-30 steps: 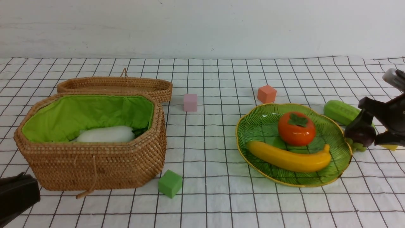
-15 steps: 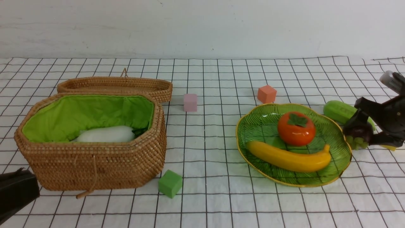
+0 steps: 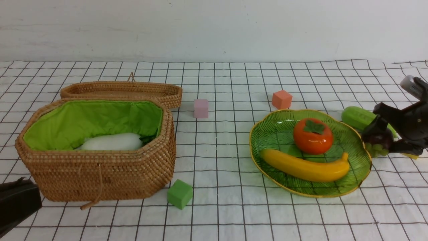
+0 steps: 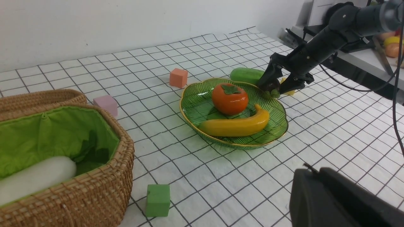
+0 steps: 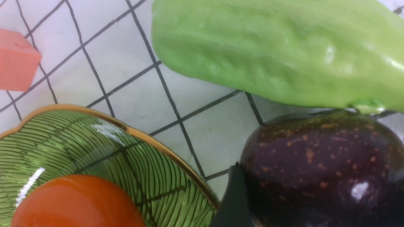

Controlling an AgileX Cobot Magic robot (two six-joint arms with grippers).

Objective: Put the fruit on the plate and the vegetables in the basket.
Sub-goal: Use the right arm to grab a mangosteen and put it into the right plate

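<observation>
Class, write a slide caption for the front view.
Right gripper around the mangosteen, beside the plate holding banana and persimmon.

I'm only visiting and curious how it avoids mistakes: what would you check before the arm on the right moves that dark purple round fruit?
1. Right gripper straddles the round dark-purple toy mangosteen: ok.
2. Grip closed firmly on it: cannot tell.
3. Free space on the leaf-shaped green glass plate, beside the round orange persimmon and the long yellow banana: ok.
4. Light-green bumpy cucumber apart from the jaws: cannot tell; it lies close behind the mangosteen.
5. Left gripper shut, raised beside the tan woven wicker basket, far from the plate: ok.
</observation>
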